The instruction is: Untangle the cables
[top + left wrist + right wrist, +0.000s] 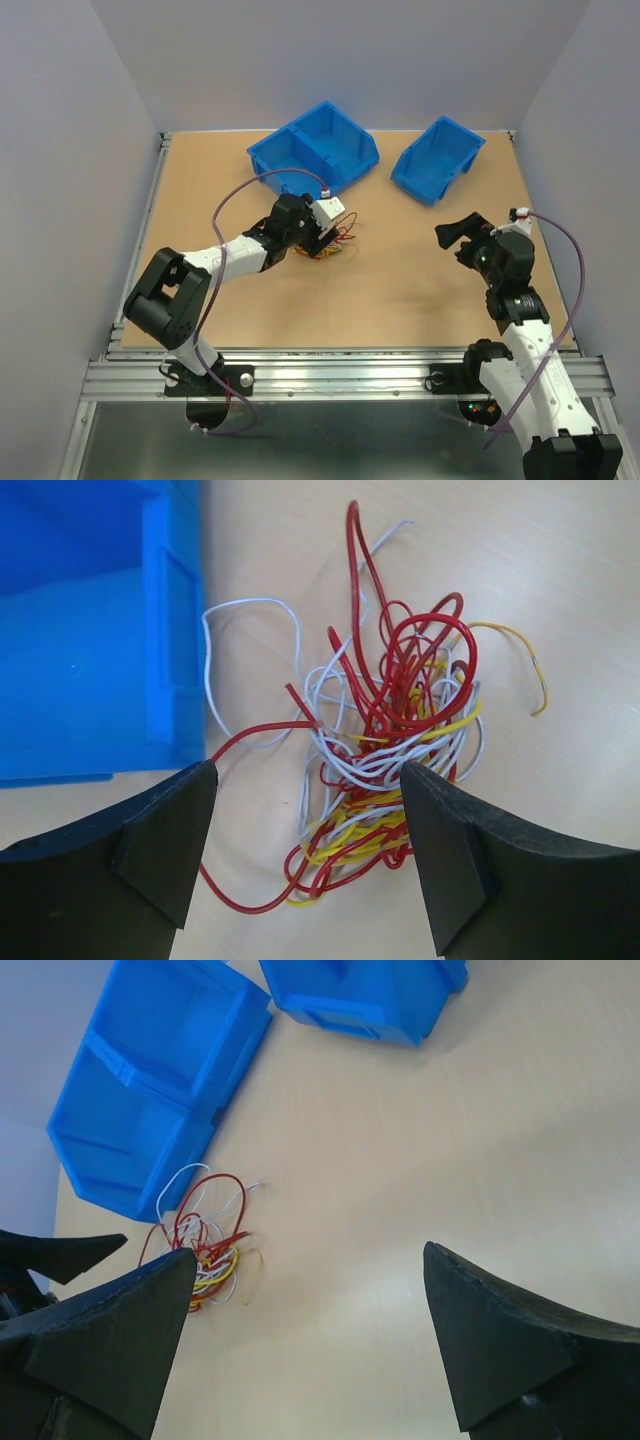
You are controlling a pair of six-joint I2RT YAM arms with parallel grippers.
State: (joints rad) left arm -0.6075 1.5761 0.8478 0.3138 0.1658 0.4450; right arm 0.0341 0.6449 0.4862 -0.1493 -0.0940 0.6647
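The cables point(385, 735) are a tangled clump of thin red, yellow and white wires lying on the wooden table; they also show in the top view point(335, 243) and in the right wrist view point(205, 1240). My left gripper point(305, 800) is open and hovers right over the clump's near end, jaws either side of it, holding nothing. In the top view it point(325, 238) sits at the clump's left edge. My right gripper point(305, 1280) is open and empty, far to the right of the cables; it shows in the top view point(455, 238).
A large two-part blue bin point(313, 150) stands just behind the cables, its wall close to my left gripper point(90, 630). A smaller blue bin point(437, 158) stands at the back right. The table's metal rail point(340, 370) runs along the front.
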